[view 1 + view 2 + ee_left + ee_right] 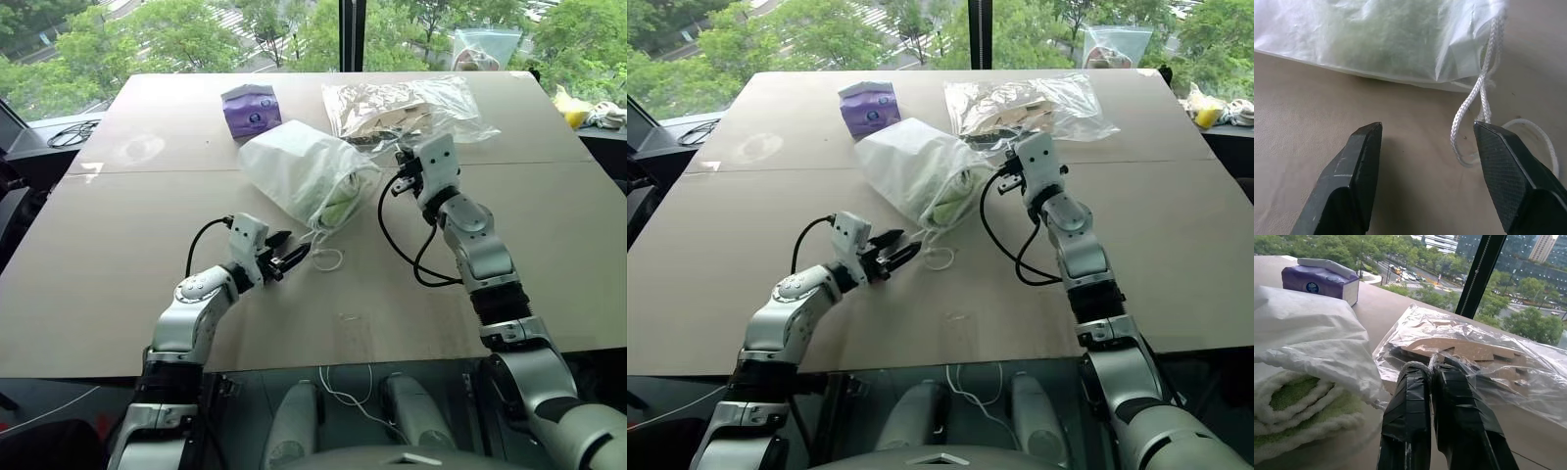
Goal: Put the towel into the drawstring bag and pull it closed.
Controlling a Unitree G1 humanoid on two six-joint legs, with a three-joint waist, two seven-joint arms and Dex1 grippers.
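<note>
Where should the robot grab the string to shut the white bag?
Probably the white cord loop hanging out of the drawstring bag mouth, taken from the near side: it trails free on the table, right beside the open left tool.

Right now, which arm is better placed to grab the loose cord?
Left. Its gripper is open with the cord beside one finger, at the bag mouth. The right gripper is shut.
</note>
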